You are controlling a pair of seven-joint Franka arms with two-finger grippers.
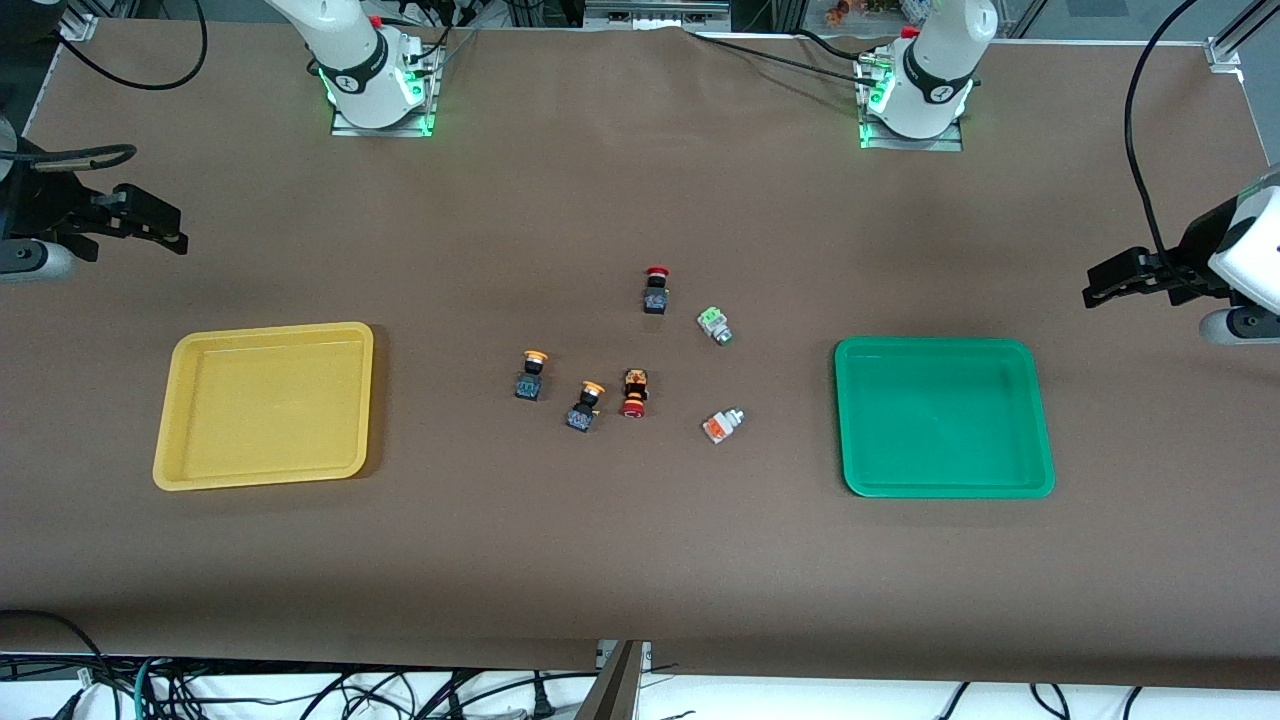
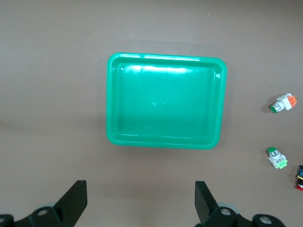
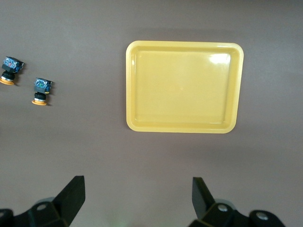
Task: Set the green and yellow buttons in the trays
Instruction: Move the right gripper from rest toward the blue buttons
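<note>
Two yellow-capped buttons [image 1: 531,375] [image 1: 586,405] and two grey buttons, one with a green block [image 1: 714,325] and one with an orange block [image 1: 722,425], lie mid-table between the trays. The yellow tray [image 1: 265,405] sits toward the right arm's end and the green tray [image 1: 945,418] toward the left arm's end; both are empty. My left gripper [image 1: 1105,280] is open and empty, up in the air off the green tray's end [image 2: 165,101]. My right gripper [image 1: 165,225] is open and empty, up off the yellow tray's end [image 3: 184,87].
A red-capped button with a black body [image 1: 655,290] stands farther from the front camera than the others. A red-capped button with an orange-black body [image 1: 634,393] lies beside the second yellow button. Cables hang past the table's front edge.
</note>
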